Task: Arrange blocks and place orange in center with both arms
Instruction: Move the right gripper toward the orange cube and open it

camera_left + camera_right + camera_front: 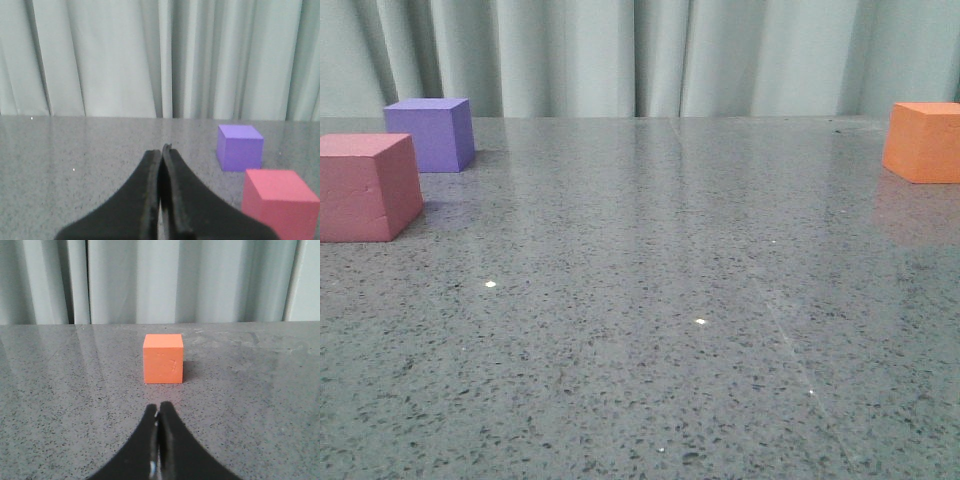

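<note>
Plainly, orange cube (163, 358) matte, unheld.

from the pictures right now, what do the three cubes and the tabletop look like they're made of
The pink cube, purple cube and orange cube look like foam: flat matte faces with no shine, slightly soft edges, and faint dents on the pink and orange ones. The tabletop looks like polished grey stone or a speckled composite: fine dark flecks and glossy reflections of the curtain. I can't confirm either by sight alone.

backdrop: pale pleated curtain (650, 55) | surface: grey speckled glossy tabletop (650, 330) | light: small glints
</note>
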`<state>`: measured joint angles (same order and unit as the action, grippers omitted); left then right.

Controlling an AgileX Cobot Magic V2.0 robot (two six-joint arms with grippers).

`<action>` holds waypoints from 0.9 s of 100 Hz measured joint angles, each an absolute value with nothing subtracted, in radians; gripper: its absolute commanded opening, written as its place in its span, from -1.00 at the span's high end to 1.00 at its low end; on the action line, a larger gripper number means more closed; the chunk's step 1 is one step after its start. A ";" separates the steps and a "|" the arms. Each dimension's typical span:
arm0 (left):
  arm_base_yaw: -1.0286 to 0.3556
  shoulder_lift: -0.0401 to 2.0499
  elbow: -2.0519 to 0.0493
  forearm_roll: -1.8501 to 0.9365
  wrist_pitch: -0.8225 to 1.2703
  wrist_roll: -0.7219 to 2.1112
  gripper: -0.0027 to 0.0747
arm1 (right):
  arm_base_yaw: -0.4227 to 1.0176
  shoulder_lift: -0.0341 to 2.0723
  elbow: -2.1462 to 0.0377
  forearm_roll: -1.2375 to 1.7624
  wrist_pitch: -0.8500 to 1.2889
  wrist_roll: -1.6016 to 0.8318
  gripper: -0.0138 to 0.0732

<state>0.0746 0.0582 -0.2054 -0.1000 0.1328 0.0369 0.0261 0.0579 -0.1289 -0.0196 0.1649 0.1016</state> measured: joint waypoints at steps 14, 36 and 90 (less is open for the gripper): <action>0.075 0.176 -0.349 -0.100 0.165 0.037 0.98 | 0.026 0.185 -0.262 -0.020 0.261 0.102 0.96; 0.071 0.412 -0.547 -0.100 0.271 0.037 0.98 | 0.026 0.417 -0.475 -0.020 0.416 0.102 0.96; 0.071 0.658 -0.692 -0.100 0.339 0.037 -0.82 | 0.026 0.694 -0.672 0.000 0.498 0.102 -0.64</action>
<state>0.0714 0.6577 -0.6917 -0.1000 0.3385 0.0369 0.0261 0.6943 -0.6716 0.0000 0.4978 0.1016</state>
